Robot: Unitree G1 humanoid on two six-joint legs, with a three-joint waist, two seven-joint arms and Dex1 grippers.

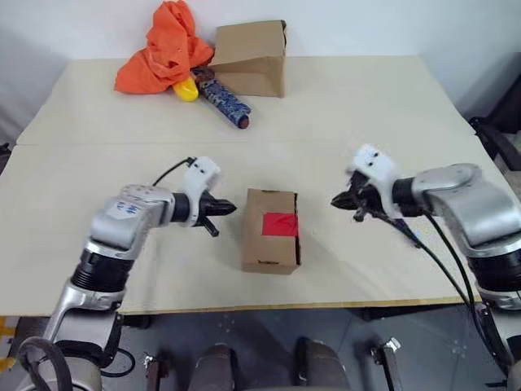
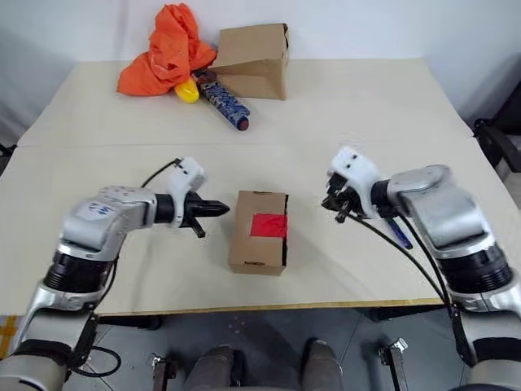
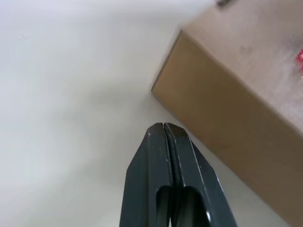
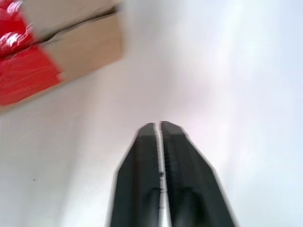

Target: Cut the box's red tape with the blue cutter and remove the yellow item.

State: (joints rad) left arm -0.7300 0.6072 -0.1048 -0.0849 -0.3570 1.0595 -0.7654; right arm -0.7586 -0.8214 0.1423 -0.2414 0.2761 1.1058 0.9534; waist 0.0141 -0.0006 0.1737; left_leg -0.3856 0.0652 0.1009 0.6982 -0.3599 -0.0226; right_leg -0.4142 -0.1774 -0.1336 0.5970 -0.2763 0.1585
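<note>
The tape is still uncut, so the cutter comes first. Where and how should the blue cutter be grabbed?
Take the cutter across its slim barrel from above, pinching its two long sides. It lies flat on the table, right of the box and nearest the right gripper. The arm hides part of it, so I can't tell where the tip is.

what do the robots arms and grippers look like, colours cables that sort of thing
Both arms are silver-grey metal shells with black ribbed joints. Each wrist carries a white block-shaped module. The left gripper and right gripper each have two slim black fingers, ridged on the inner faces. A thin black cable loops over the left wrist; longer black cables hang from the right forearm.
</note>
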